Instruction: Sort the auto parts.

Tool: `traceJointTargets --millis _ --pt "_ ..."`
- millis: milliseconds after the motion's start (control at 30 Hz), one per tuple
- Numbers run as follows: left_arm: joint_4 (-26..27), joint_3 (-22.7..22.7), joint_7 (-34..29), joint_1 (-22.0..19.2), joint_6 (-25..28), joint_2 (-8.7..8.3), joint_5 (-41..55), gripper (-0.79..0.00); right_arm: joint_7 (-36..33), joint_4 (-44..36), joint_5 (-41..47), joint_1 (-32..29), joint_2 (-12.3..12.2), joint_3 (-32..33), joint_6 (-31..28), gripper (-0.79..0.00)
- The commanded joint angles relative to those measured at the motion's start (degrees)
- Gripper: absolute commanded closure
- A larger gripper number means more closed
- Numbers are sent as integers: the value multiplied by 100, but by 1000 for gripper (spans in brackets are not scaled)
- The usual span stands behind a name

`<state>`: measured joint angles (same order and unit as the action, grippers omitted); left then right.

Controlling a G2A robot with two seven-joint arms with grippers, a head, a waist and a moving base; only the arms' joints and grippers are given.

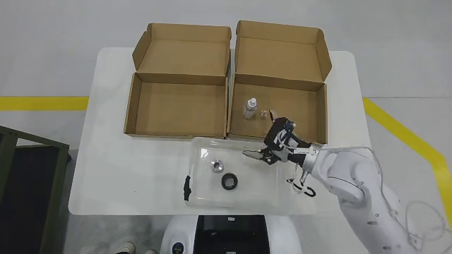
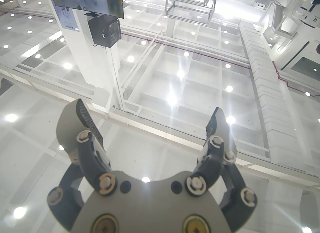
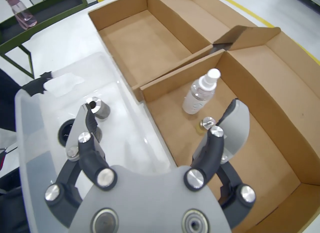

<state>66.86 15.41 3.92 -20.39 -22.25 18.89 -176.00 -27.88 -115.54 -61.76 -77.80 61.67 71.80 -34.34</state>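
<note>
**Sorting station: parts and grippers, current state**

- White table (image 1: 120,176): carries two open brown cardboard boxes side by side on the far side, with a clear plastic bin (image 1: 212,192) just in front of them on the robot's side.
- Left cardboard box (image 1: 176,109): flaps open, nothing inside.
- Right cardboard box (image 1: 304,113): holds a small clear spray bottle with a white cap (image 1: 250,107), standing upright near the wall shared with the left box. A small metal-topped fitting (image 1: 266,113) lies just beside the bottle.
- Short silver metal cylinder with a bore (image 1: 217,164): in the bin, towards its left half.
- Black ring-shaped part (image 1: 229,181): in the bin, near the cylinder and apart from it, on the robot's side.
- Right gripper (image 3: 161,105): fingers spread wide and holding nothing. It hangs over the line where the bin meets the right box, one finger above the bin and the other above the box.
- Left gripper (image 2: 148,106): fingers spread wide and holding nothing, pointed up at the hall ceiling.
</note>
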Motion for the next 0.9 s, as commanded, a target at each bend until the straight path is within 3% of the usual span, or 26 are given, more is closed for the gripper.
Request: traceJointTargets --millis 0,267,600,867 --pt "0 0 0 0 0 0 0 -785 35 -253 -108 -167 -24 -23 -228 -785" --pt "0 0 0 0 0 0 0 -785 199 -737 -938 -709 -98 -342 -923 -785" --pt "0 0 0 0 0 0 0 -785 243 -716 -1996 -810 -111 -884 -968 -785" --pt "0 0 0 0 0 0 0 -785 337 -518 -2191 -618 -91 -1140 -953 -785"
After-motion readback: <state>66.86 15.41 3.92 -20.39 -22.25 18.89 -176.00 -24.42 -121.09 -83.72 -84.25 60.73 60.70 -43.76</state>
